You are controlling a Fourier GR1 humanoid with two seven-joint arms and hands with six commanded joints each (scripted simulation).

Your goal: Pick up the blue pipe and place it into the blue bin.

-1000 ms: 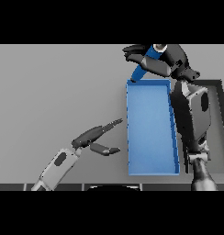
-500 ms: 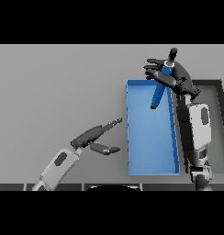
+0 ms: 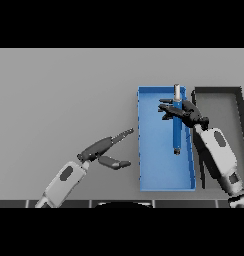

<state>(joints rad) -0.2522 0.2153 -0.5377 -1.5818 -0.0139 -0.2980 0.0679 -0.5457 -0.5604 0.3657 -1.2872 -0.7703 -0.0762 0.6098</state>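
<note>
The blue pipe (image 3: 177, 131), with a pale cap at its far end, runs lengthwise over the right half of the blue bin (image 3: 156, 180). My right hand (image 3: 190, 116) reaches in from the right and grips the pipe's upper part. Its fingers poke out past the pipe's left side. Whether the pipe's lower end touches the bin floor I cannot tell. My left hand (image 3: 100, 148) hovers over the table left of the bin, fingers straight and thumb apart, holding nothing.
A dark grey bin (image 3: 217, 91) stands right beside the blue bin, partly covered by my right forearm (image 3: 218, 150). Bare grey table stretches to the left and far side.
My right hand has carried the pipe from the bin's far edge toward me, over the bin's right half, and the pipe now lies along the bin. The left hand has stayed put.
</note>
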